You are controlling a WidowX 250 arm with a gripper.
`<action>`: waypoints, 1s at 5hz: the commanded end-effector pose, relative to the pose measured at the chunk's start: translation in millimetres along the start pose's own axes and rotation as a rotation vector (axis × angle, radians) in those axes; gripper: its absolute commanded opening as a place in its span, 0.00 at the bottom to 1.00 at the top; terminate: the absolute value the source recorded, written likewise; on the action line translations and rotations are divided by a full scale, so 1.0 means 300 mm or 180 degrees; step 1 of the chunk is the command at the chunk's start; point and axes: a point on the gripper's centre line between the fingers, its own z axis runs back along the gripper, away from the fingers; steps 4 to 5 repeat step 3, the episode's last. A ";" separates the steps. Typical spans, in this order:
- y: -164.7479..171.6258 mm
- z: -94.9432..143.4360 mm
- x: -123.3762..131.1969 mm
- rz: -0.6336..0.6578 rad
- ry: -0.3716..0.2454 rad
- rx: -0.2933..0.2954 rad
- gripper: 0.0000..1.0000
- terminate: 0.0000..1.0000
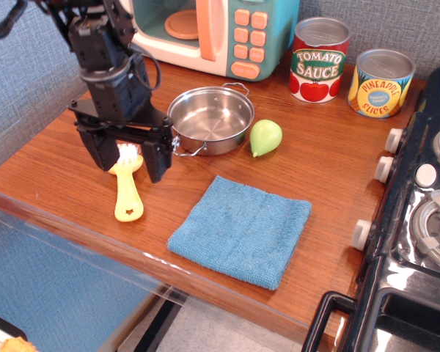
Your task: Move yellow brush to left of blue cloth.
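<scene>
A wooden table (330,158) carries everything, with a toy stove along its right edge. At the back stands a toy microwave (213,33), mint and cream with orange buttons. A black robot arm reaches down at the left, its gripper (127,158) with the fingers (158,160) spread wide and holding nothing. The blue cloth (240,229) lies flat near the front edge. A steel pot (210,119) sits behind it, just right of the gripper. Two cans (tomato sauce (319,60) and pineapple slices (380,83)) stand at the back right. A pale green pear-shaped toy (265,137) rests beside the pot. The yellow brush (127,187) lies flat on the table left of the cloth, its white bristles between the open fingers, its handle pointing toward the front edge.
</scene>
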 end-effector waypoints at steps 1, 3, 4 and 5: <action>0.008 0.024 0.014 0.0013 -0.0076 0.0288 1.00 0.00; 0.008 0.024 0.014 0.0013 -0.0076 0.0288 1.00 1.00; 0.008 0.024 0.014 0.0013 -0.0076 0.0288 1.00 1.00; 0.008 0.024 0.014 0.0013 -0.0076 0.0288 1.00 1.00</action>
